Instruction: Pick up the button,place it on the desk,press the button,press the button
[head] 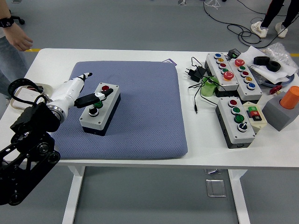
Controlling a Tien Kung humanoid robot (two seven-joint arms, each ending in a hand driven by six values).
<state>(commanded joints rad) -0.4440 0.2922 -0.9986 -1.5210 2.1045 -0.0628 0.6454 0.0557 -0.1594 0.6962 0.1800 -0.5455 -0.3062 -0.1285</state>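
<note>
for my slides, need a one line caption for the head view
Robot's left hand reaches over a grey button box on a blue mat, finger near its green button.

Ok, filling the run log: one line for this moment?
left robot hand: finger over button box | box: on blue mat | right: not in view

A white table [140, 156] on white legs stood on a smooth grey floor [117, 23]. Black cables [233, 21] trailed across the floor beyond its far edge, and a yellow line [32, 50] marked the floor at left.
</note>
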